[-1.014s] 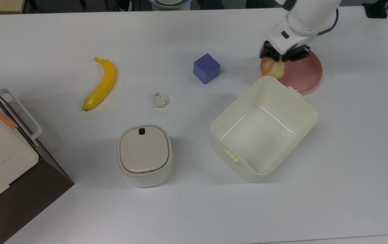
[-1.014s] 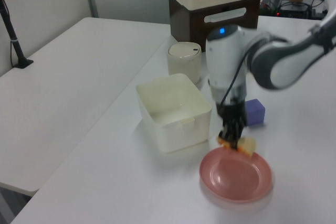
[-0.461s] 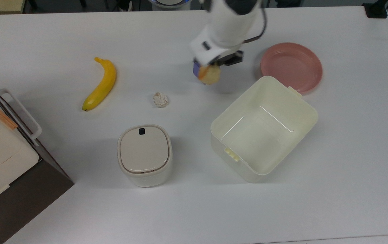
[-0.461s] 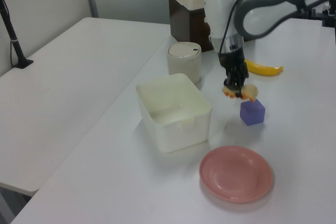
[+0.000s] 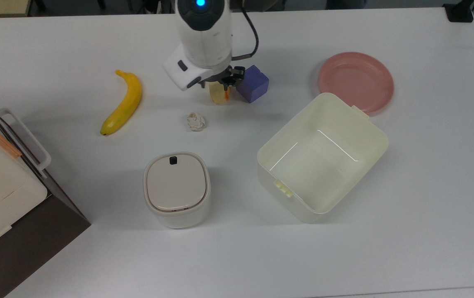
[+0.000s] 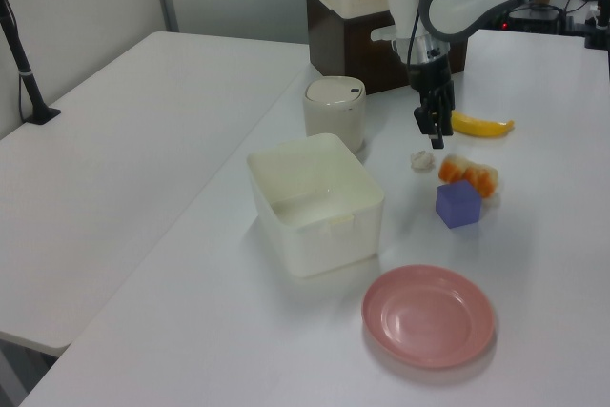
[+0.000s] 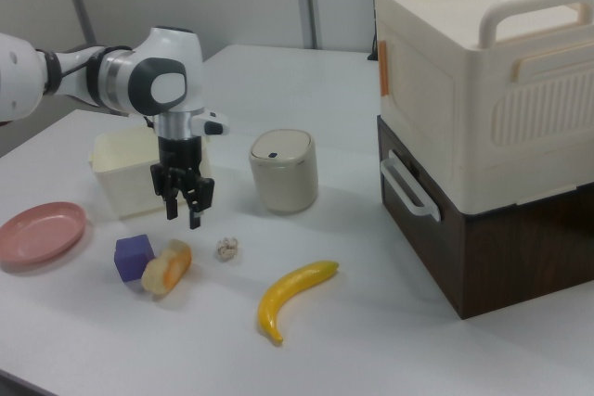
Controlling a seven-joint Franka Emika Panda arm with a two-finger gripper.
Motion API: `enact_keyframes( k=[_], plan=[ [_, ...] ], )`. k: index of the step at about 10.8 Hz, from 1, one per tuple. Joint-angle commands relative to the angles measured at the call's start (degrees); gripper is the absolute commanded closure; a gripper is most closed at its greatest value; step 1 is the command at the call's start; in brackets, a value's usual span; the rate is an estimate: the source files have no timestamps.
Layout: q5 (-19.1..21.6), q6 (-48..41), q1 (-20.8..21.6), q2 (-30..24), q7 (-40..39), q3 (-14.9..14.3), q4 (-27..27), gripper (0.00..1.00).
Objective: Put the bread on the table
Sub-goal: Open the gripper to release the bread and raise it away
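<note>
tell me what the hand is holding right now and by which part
Nothing. The hand is open above the table; the bread lies apart from it beside the purple cube.

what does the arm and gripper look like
The glossy white rounded arm has dark grey joint bands, a glowing blue light on its housing and a black cable alongside. Its black two-finger gripper hangs from a white block with a small dark mark.

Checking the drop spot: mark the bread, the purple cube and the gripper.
bread (image 7: 166,269), right view, pale cut face.
purple cube (image 7: 134,256), right view, front face.
gripper (image 7: 183,212), right view, between the open fingertips.
</note>
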Motion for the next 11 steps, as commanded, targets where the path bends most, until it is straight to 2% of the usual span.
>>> enact_keyframes(
  k=[1, 2, 4, 5, 6, 7, 8, 9, 11],
  plan=[
    [2.2, 0.4, -2.1, -3.6, -4.2, -1.0, -1.8, 0.00],
    [2.2, 0.9, -4.2, -4.9, -4.9, -0.6, -1.7, 0.00],
    [1.7, 1.0, -5.9, -8.0, -11.5, -0.5, -1.5, 0.00],
    [1.5, 1.4, -7.7, -9.5, -13.5, 0.6, -1.2, 0.00],
    [1.2, 2.5, -10.8, -11.0, -13.9, 3.9, -1.2, 0.00],
    [-0.6, 2.8, -14.9, -11.8, -13.3, 8.6, -1.2, 0.00],
    [-3.7, 2.7, -18.5, -12.6, -13.3, 12.1, -0.5, 0.00],
    [-4.0, 2.8, -19.8, -13.0, -13.7, 12.5, 0.0, 0.00],
    [-4.9, 2.4, -19.9, -13.2, -12.4, 12.7, 2.2, 0.00]
  ],
)
